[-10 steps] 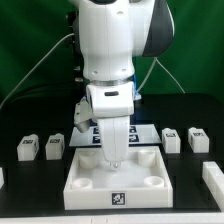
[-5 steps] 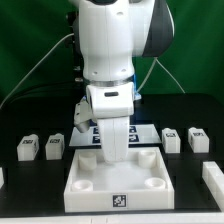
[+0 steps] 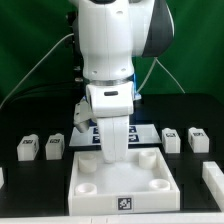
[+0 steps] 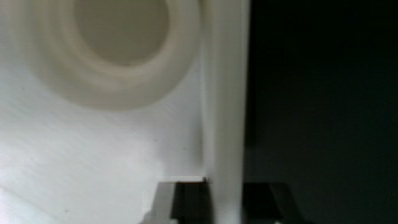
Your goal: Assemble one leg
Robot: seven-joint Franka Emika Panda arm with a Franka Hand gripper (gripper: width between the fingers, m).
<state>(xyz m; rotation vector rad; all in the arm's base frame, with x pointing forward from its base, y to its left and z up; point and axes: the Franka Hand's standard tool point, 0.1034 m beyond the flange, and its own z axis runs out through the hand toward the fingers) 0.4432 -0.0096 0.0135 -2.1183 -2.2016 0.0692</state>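
White plastic, stubby and tagged, one leg (image 3: 55, 147) stands on the black table (image 3: 30, 185) just beside the square piece (image 3: 125, 176), on the exterior view's left of it. A second leg (image 3: 25, 148) stands farther out on that same side. A third leg (image 3: 172, 139) and a fourth leg (image 3: 197, 139) stand side by side off the square piece's far corner, on the exterior view's right. All four are apart from the square piece and from the arm.

The gripper (image 3: 113, 157) points straight down over the square piece's recessed top, toward its far edge and between the corner sockets. Its fingers are nearly closed, and they seem to hold the square piece by a wall. The wrist view is blurred and shows one round socket (image 4: 125, 35) close up. The marker board (image 3: 146, 130) lies behind the square piece, partly hidden by the arm.
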